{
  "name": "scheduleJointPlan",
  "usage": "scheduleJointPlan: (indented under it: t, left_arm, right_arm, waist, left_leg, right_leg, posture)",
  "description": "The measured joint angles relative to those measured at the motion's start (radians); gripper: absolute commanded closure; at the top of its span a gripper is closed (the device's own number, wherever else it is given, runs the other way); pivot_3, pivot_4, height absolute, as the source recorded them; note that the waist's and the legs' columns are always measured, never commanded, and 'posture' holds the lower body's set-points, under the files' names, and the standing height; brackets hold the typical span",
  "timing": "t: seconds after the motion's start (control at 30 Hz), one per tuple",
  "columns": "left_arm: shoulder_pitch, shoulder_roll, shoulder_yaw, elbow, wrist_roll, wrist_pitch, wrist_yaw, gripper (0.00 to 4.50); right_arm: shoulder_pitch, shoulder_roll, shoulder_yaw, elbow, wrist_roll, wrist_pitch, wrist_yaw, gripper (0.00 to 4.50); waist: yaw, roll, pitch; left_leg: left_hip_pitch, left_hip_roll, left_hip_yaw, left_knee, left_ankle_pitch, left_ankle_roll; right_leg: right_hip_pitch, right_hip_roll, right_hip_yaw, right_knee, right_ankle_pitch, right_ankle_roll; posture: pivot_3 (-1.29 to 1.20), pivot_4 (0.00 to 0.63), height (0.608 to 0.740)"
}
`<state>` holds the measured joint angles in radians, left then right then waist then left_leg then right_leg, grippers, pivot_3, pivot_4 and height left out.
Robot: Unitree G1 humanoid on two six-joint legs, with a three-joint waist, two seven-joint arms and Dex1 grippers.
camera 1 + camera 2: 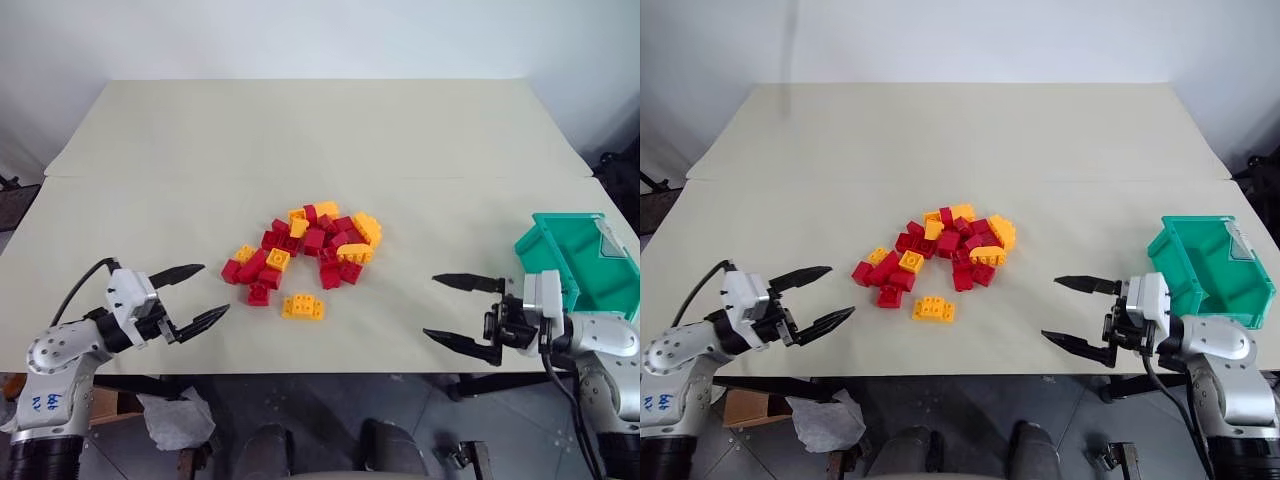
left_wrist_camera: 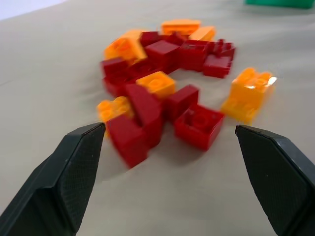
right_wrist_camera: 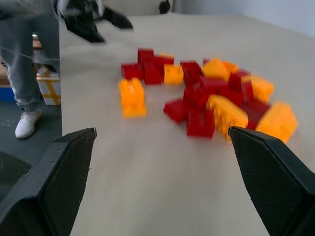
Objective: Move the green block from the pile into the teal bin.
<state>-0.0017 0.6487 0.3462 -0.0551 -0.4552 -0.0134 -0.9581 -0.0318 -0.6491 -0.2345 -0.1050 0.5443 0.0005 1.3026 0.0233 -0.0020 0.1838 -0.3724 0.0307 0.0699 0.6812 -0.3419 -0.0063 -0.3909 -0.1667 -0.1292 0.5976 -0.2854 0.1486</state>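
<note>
The left end effector (image 1: 203, 295) sits low over the near left part of the surface (image 1: 300, 140). Its two black fingers are spread wide apart and there is nothing between them. It points level, toward the middle of the surface. The right end effector (image 1: 450, 312) sits low over the near right part of the surface. Its two black fingers are spread wide too, and they hold nothing. It points toward the middle from the other side.

Between the two end effectors, a bit farther back, lies the pile (image 1: 305, 250) of small red and yellow-orange bricks. The right end effector is well apart from it, but the left one's fingertips are close to its left edge. One yellow-orange brick (image 1: 302, 307) lies by itself just in front of the pile, on the near side. In the left wrist view the pile (image 2: 167, 88) fills the gap between the two spread fingers. In the right wrist view the pile (image 3: 206, 96) shows past the spread fingers, and the left end effector (image 3: 110, 27) is on the far side of it.

I cannot see the green block among the bricks, so I cannot tell where it is.

The teal bin (image 1: 560, 262) stands at the right edge of the surface, just beside and behind the right end effector. I cannot tell what is inside it.

A person's leg and white shoe (image 3: 27, 123) stand on the floor beside the surface in the right wrist view.
</note>
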Motion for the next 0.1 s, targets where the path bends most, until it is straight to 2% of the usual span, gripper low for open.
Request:
scheduleJointPlan:
  t: [0.1]
  left_arm:
    - [0.038, 0.003, 0.029, -0.054, -0.007, -0.003, 0.017, 0.0]
  right_arm:
    - [0.003, 0.034, -0.001, 0.032, -0.02, -0.073, -0.012, 0.01]
  waist:
    - [-0.003, 0.0, 0.0]
  left_leg:
    - [0.002, 0.0, 0.001, 0.0, 0.0, -0.001]
  right_leg:
    - [0.0, 0.0, 0.001, 0.003, 0.0, 0.0]
  posture:
    - [0.0, 0.15, 0.74]
